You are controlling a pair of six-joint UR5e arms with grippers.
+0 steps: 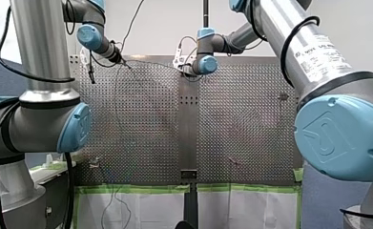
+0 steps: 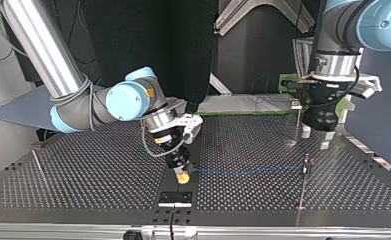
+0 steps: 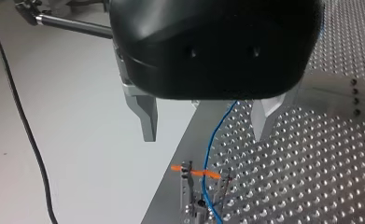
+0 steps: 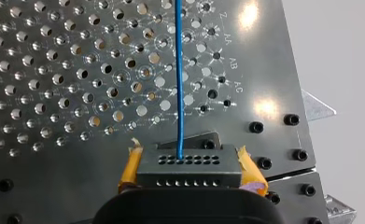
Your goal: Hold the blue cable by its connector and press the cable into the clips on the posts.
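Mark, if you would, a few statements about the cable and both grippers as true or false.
1. My right gripper clamps the black connector. True.
2. My left gripper is shut on the blue cable. False: it is open and holds nothing.
3. The blue cable leaves a hole in the black connector. True.
4. My right gripper's pads are black. False: the pads are yellow.
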